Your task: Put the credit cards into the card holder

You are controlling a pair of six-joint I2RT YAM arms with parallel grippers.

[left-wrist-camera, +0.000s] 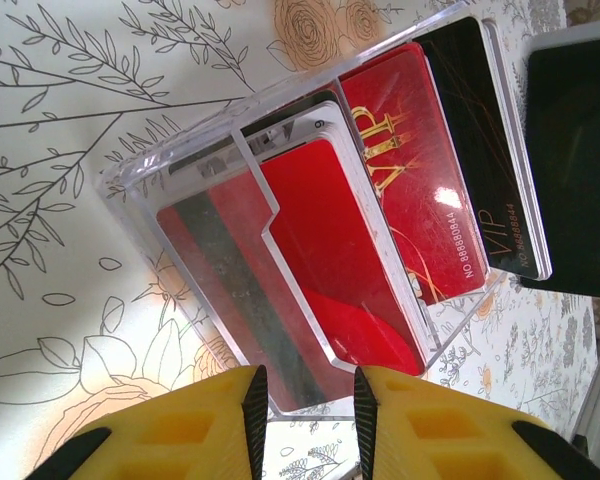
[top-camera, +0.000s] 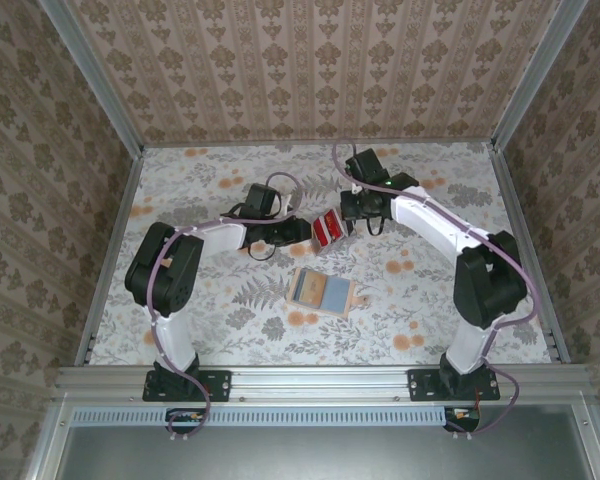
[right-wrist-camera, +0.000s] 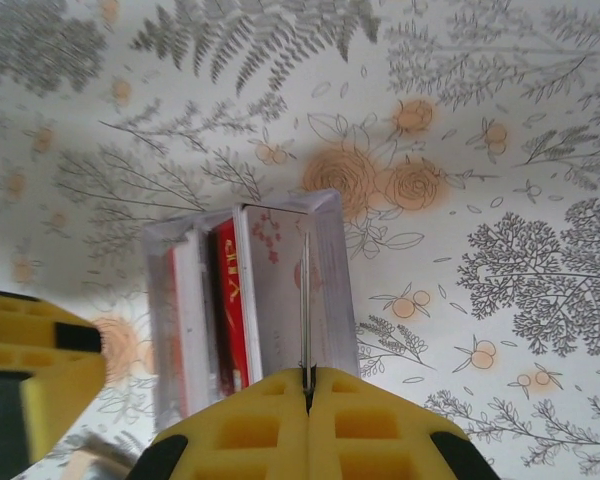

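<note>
**Red cards standing in clear box, holder lying open**

Nearest us, the tan card holder is lying open on the floral table, its bluish-grey inside showing. Beyond it, the left pincer is part open beside a clear plastic box, with glossy red credit cards standing in its slots. The right pincer is pinching one thin card at that box, and we're seeing it edge-on.

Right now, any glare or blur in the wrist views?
Left wrist: glare spot on the red VIP card, left gripper fingers near the clear case soft-focus; right wrist: right gripper blurred up close, pinched card a thin edge-on line.
</note>
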